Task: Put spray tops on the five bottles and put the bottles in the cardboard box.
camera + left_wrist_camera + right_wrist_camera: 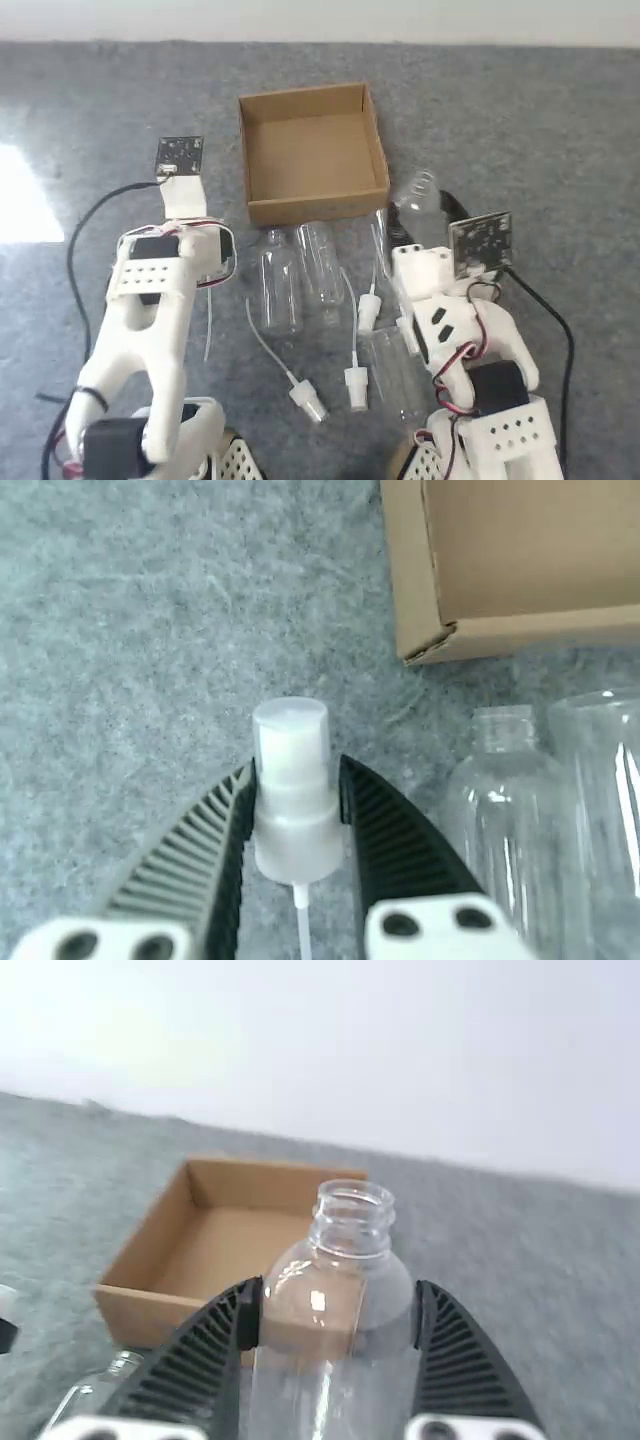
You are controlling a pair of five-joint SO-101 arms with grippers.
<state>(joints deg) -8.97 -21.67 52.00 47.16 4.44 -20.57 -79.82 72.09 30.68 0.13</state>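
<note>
My left fingers (205, 845) are closed on a spray top (290, 770). They pinch its collar from both sides, with the cap poking out past my fingertips and the thin dip tube (300, 925) trailing back toward my wrist. My right fingers (195, 1360) clamp a clear bottle (340, 1290) at its shoulder, and its open neck stands just beyond the fingertips. The cardboard box (140, 1305) sits farther out past that neck, with no bottle in it yet. Other bottles (280, 282) lie on their sides between my two sets of fingers, and loose spray tops (356, 385) lie nearer my bases.

The top and the bottle are well apart, so I think the risk lies in bringing them together. The tube is long and springy. If it comes in off-line it could catch the rim of the neck and bend instead of sliding in. My hold on the collar is narrow, so a sideways push could tip the top between my left fingers. The bottle looks smooth and thin-walled. It may twist or slip in my right fingers once the top presses on it, or dent if I squeeze harder. A low swing could also knock the lying bottles into a roll.

The table (560, 130) is covered in grey, felt-like fabric, which should slow anything that drops. A plain white wall (420, 1050) rises behind it.
</note>
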